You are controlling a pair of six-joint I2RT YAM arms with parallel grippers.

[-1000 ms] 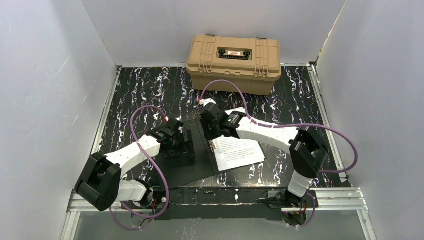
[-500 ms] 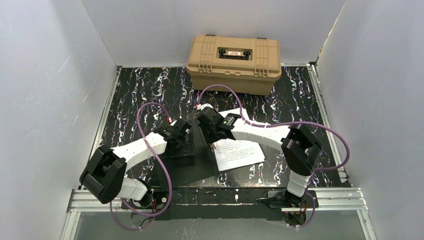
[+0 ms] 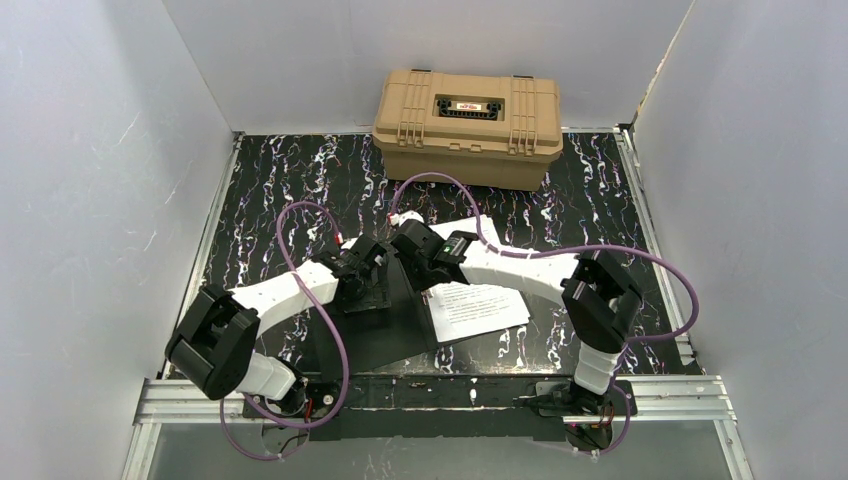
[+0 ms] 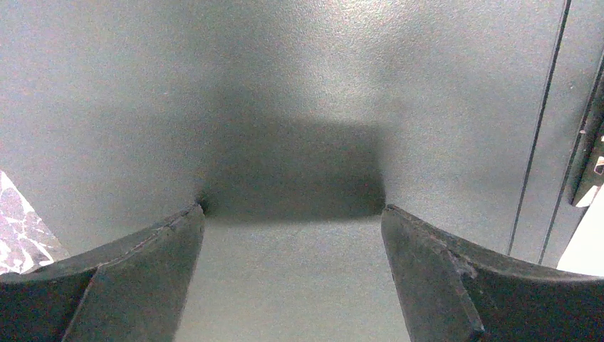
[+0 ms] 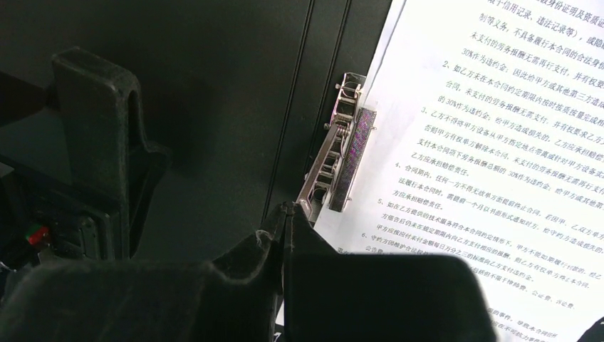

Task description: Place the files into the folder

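The folder (image 3: pixel 372 338) lies open on the table with its black inside up. The files (image 3: pixel 480 308), white printed sheets, lie on its right half beside a metal clip (image 5: pixel 338 153) at the spine. My left gripper (image 3: pixel 366 284) is open, with its tips down on the folder's left half (image 4: pixel 285 85) and nothing between the fingers (image 4: pixel 142 271). My right gripper (image 3: pixel 422 280) is shut. Its tips (image 5: pixel 287 206) sit at the near end of the clip, at the left edge of the files (image 5: pixel 484 142). The folder's beige outside is hidden.
A tan plastic hard case (image 3: pixel 467 125) stands shut at the back of the black marbled table (image 3: pixel 280 180). White walls close in the left, back and right sides. Purple cables loop over both arms. A metal rail (image 3: pixel 450 400) runs along the near edge.
My left gripper has hardly moved on the folder's left half. My right gripper has shifted only a little, beside the spine and the clip. The files and folder lie as before.
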